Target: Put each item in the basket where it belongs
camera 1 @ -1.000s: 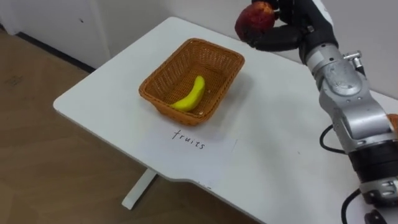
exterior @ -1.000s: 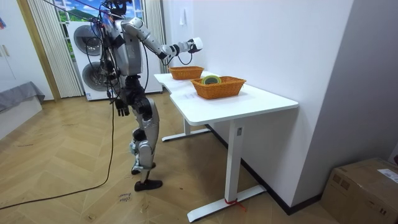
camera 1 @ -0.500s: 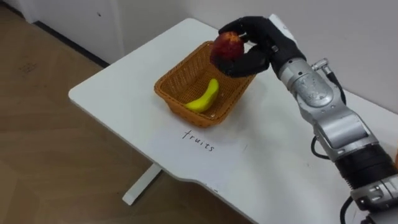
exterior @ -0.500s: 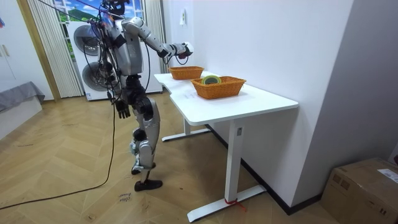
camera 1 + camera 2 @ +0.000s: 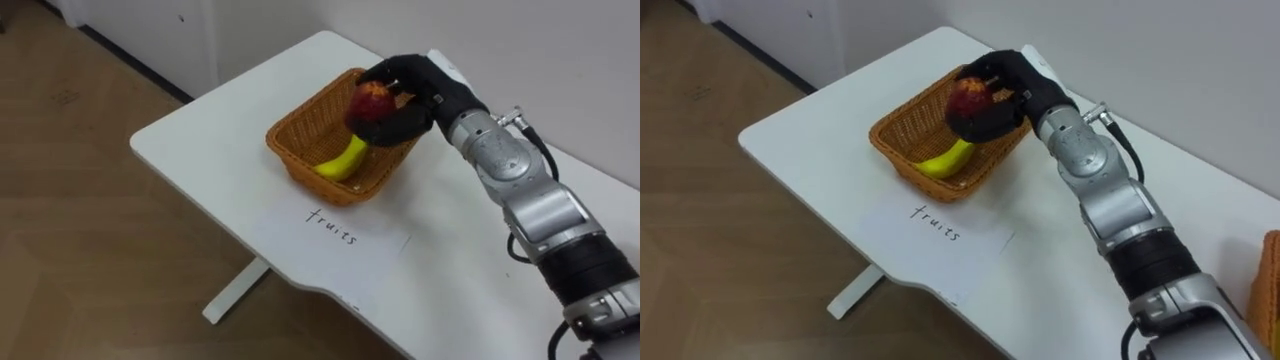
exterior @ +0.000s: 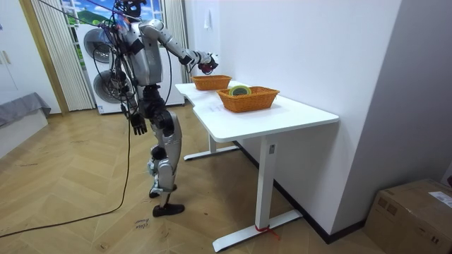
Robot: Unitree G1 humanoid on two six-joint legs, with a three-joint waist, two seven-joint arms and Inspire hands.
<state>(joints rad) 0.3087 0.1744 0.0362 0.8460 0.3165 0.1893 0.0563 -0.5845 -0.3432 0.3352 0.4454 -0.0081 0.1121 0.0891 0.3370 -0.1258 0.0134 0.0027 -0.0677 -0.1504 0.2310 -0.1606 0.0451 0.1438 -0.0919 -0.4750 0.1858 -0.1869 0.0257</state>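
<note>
Lower than a moment ago, the right hand [image 5: 420, 85] has carried the apple [image 5: 370, 100] down over the fruit basket [image 5: 312, 125] until it hangs just above the basket's right rim. Left of the basket, the white table [image 5: 200, 150] is bare out to its rounded corner, with wooden floor beyond that edge. A sheet of paper [image 5: 340, 235] with handwriting lies on the table just in front of the basket. Inside the basket a banana [image 5: 343, 160] lies against the near wall; its upper end is hidden behind the apple and the dark fingers. The fingers and thumb are curled round the apple, covering much of it, and it touches neither the banana nor the basket floor. Right of the basket the table is open up to the wall, crossed by the silver forearm. In the room view the robot stands at the table's end by the basket; its left hand [image 6: 138, 125] hangs by its thigh, too small to read. Well right of the fruit basket sits a second basket [image 6: 248, 100] holding a roll of tape [image 6: 241, 89].
</note>
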